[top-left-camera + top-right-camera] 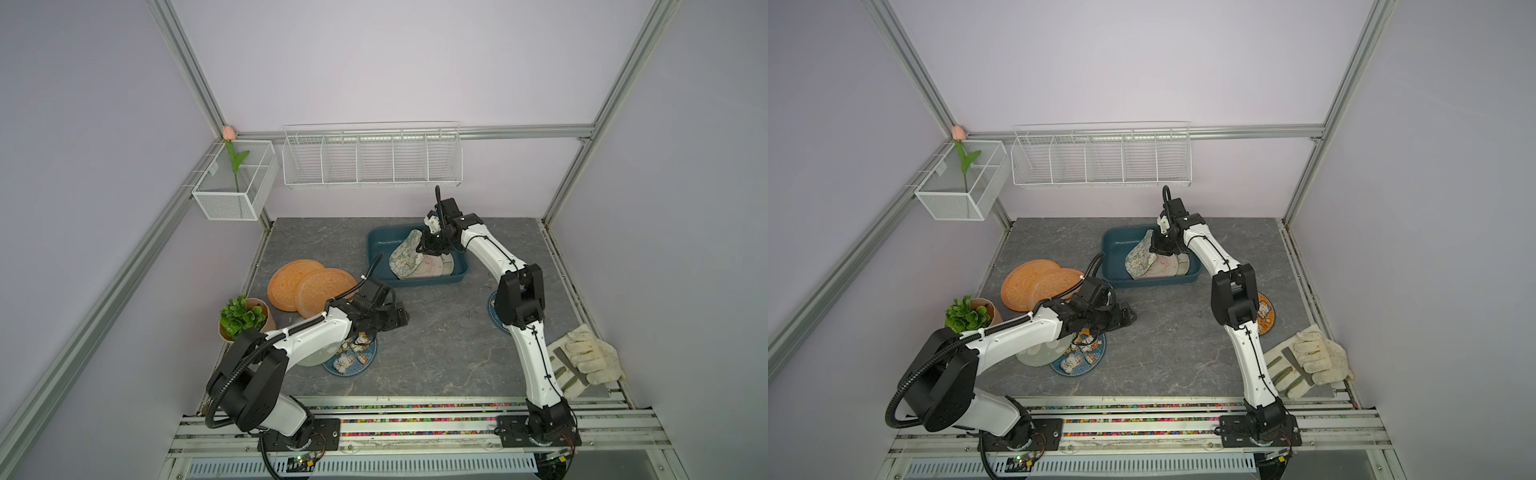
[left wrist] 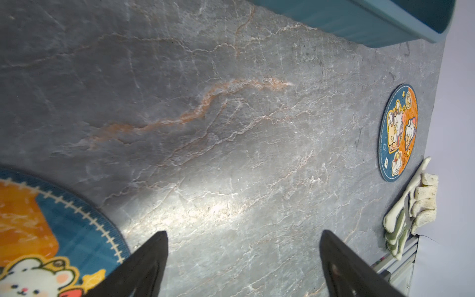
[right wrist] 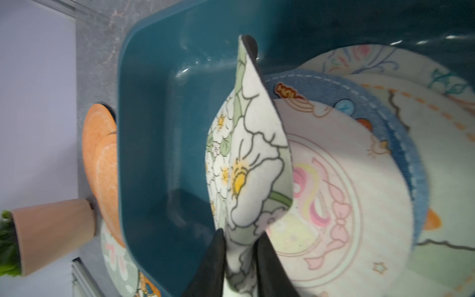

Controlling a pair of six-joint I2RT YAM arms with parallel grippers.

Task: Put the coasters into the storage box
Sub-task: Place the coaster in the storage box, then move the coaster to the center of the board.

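Over the storage box, your right gripper pinches the flowered coaster on edge above the stacked coasters, so tip it flat before letting go, while your left gripper hangs wide open and empty.

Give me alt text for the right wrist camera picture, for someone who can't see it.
The right gripper holds a bent floral coaster on edge in the teal storage box, beside a stack of coasters lying in it. Two orange coasters and a potted plant sit outside.
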